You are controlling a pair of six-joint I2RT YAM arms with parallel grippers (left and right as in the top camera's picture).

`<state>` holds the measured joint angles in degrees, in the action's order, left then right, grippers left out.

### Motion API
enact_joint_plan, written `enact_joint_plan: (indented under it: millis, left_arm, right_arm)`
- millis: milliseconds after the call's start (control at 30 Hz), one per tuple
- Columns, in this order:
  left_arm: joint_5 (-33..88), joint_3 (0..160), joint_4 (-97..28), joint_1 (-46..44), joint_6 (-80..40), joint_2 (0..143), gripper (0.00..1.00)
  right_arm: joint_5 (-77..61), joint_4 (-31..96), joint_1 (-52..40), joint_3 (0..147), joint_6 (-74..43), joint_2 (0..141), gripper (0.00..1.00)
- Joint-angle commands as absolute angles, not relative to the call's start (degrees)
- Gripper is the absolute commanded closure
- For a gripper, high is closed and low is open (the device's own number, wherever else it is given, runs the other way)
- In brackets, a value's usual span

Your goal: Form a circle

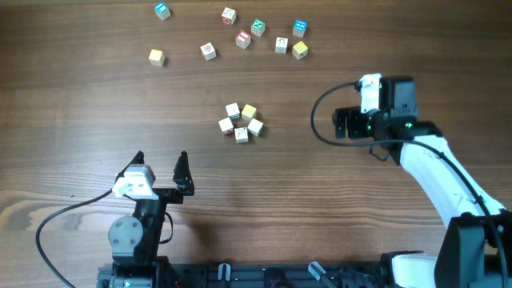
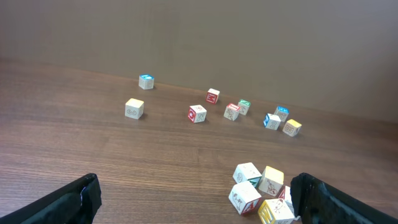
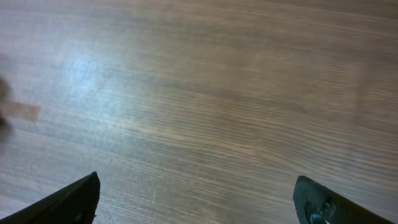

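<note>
**Q:** Where is the circle?

**A:** The circle point(image 1: 241, 122) sits near the middle of the wooden table point(image 1: 88, 120). About five tiny cubes are packed into a tight ring, touching or nearly so. Their faces are white with red and green marks, and one pale yellow cube point(image 1: 249, 111) sits at the ring's 1 o'clock.

**Q:** Is the job finished?

**A:** Judging by the closed ring, it looks done or very nearly done. At most a small nudge to even the shape seems left. Whether the centre is open is too small to tell.

**Q:** What lies around it?

**A:** Toward 12 o'clock, well apart, about nine loose cubes point(image 1: 243, 39) are scattered. The left gripper point(image 1: 160, 164) rests at the ring's 7 o'clock, jaws spread wide, holding nothing. The right gripper point(image 1: 346, 124) hovers at 3 o'clock, also spread and empty. Its wrist view shows only bare wood.

**Q:** Any containers?

**A:** None in view. Every cube lies directly on the table.
</note>
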<state>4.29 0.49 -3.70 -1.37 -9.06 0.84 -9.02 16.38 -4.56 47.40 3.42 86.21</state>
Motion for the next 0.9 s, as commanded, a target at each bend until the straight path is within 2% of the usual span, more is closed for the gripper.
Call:
enact_joint_plan:
  millis: [0,300,500,667,867]
  left_arm:
    - [3.97,0.32,-4.14,-0.99,-7.94,0.34,0.0]
    - [3.97,0.32,-4.14,-0.99,-7.94,0.34,0.0]
    - [3.97,0.32,-4.14,-0.99,-7.94,0.34,0.0]
    - [3.97,0.32,-4.14,-0.99,-7.94,0.34,0.0]
    - [3.97,0.32,-4.14,-0.99,-7.97,0.34,0.0]
  right_arm:
    - [-15.27,9.15,-4.69,41.43,6.46,85.8,0.0]
    - [-17.32,-0.4,-4.69,29.45,5.87,85.19,0.0]
    - [-20.53,-20.88,-4.69,16.45,5.85,81.58,0.0]
    - [-20.88,-30.37,-4.69,8.12,6.0,78.3,0.0]
    - [-20.88,-32.71,-4.69,3.27,5.98,73.38,0.0]
